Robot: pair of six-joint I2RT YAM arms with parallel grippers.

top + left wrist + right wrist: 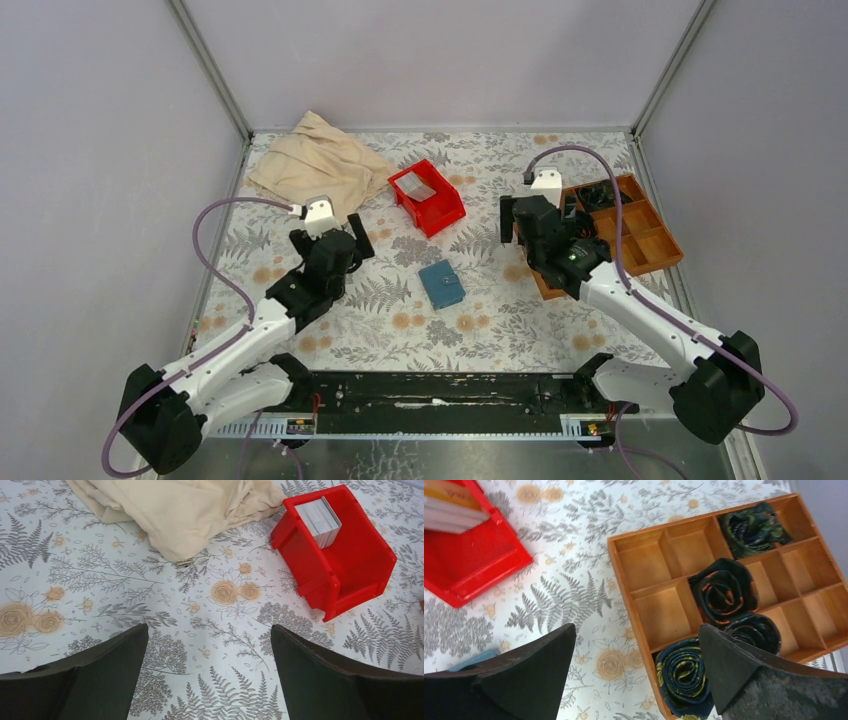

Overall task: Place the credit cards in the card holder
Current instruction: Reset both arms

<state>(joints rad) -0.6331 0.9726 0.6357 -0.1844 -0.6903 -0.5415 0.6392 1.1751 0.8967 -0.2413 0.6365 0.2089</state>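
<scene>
Table (480, 330), card holder (441, 284) between left gripper (209, 632) and right gripper (638, 630) (both spread)

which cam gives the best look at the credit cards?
Left wrist: the credit cards sit as a whole stack in the red bin, close and unoccluded. Top external shows a small pale patch; right wrist crops them at the frame corner.

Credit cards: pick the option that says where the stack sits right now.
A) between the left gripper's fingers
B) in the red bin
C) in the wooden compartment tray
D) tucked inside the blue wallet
B: the left wrist view shows the credit cards stacked inside the red bin, while the card holder lies apart on the table, nearer the arms.
</scene>
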